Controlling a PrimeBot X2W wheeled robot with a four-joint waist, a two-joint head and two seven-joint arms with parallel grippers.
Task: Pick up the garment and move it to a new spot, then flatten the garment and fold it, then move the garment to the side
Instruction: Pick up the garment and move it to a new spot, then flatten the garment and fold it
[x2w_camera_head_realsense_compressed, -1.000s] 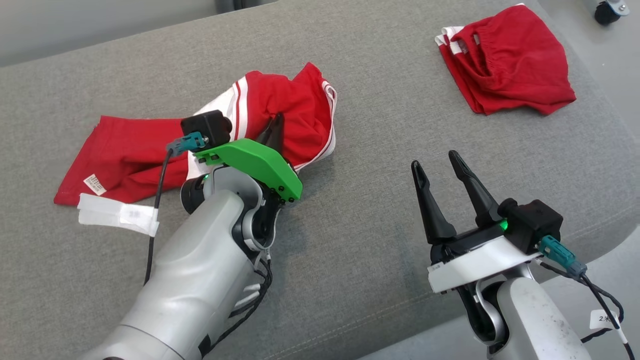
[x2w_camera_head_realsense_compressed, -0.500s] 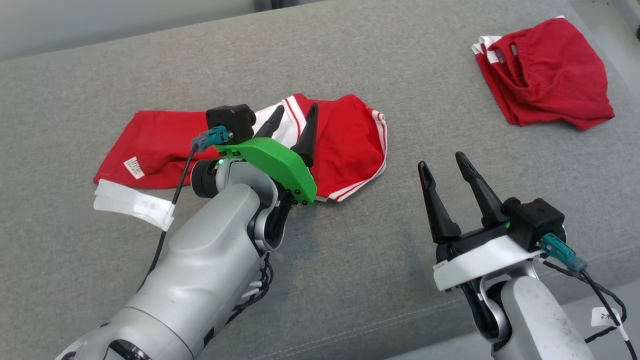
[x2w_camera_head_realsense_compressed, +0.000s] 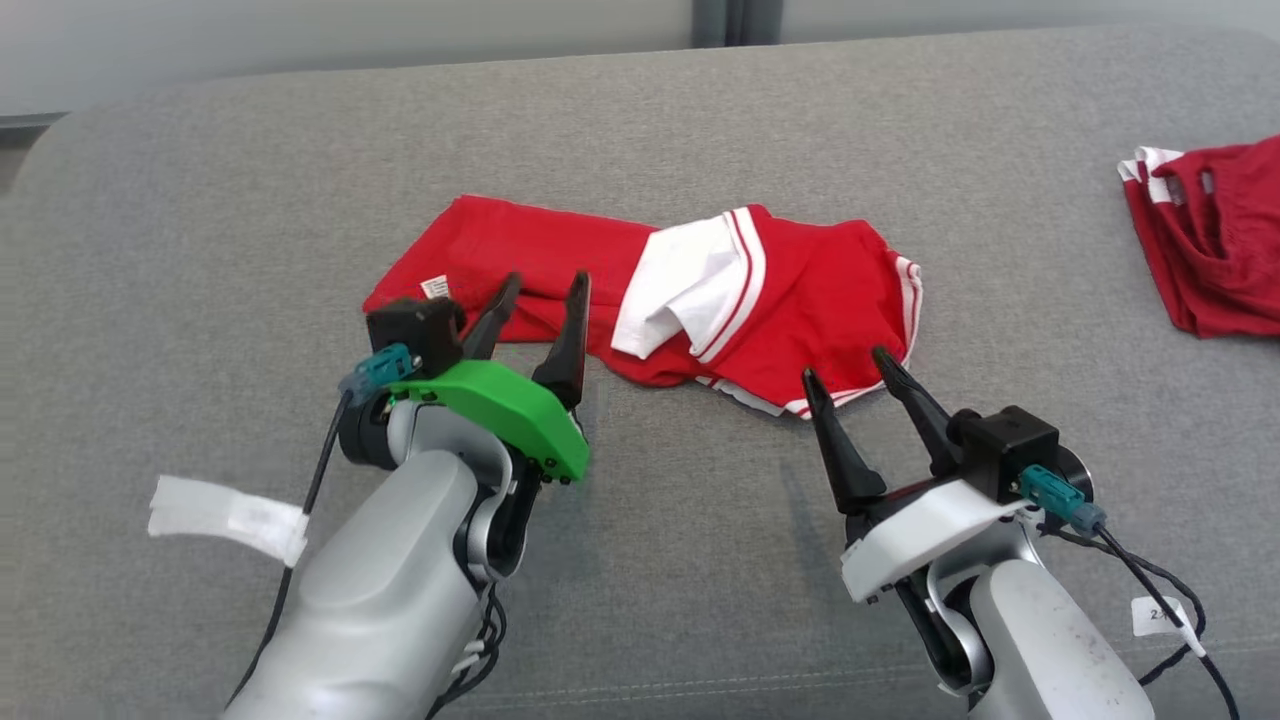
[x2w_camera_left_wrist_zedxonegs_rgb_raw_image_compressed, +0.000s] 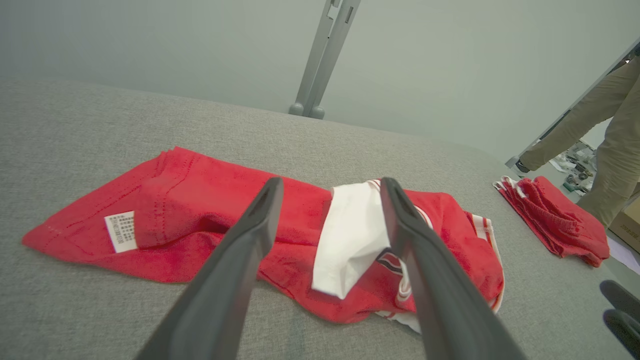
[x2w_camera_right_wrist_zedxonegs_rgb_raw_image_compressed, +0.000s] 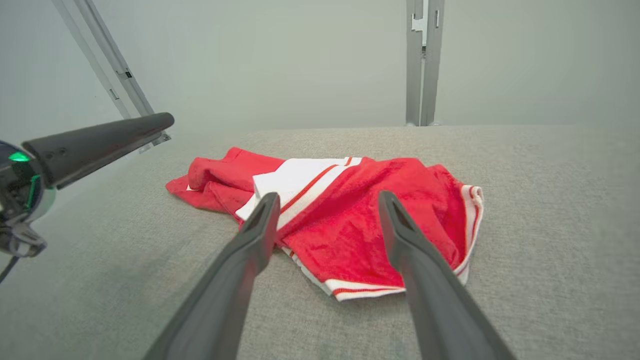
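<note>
Grey upholstery (x2w_camera_head_realsense_compressed: 250, 200) carries two red pieces: the crumpled garment (x2w_camera_head_realsense_compressed: 700, 290) lies at centre, just ahead of our two tools, and a spare red garment (x2w_camera_head_realsense_compressed: 1215, 240) sits far right. One white tape strip (x2w_camera_head_realsense_compressed: 225, 515) lies left. Our left tool (x2w_camera_head_realsense_compressed: 547, 278) and right tool (x2w_camera_head_realsense_compressed: 844, 364) both gape wide, empty.

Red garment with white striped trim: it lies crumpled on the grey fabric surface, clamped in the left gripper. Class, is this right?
Not quite. The left gripper stands open, holding nothing, as the left wrist view shows. The red garment with white striped trim does lie crumpled on the grey fabric surface.
</note>
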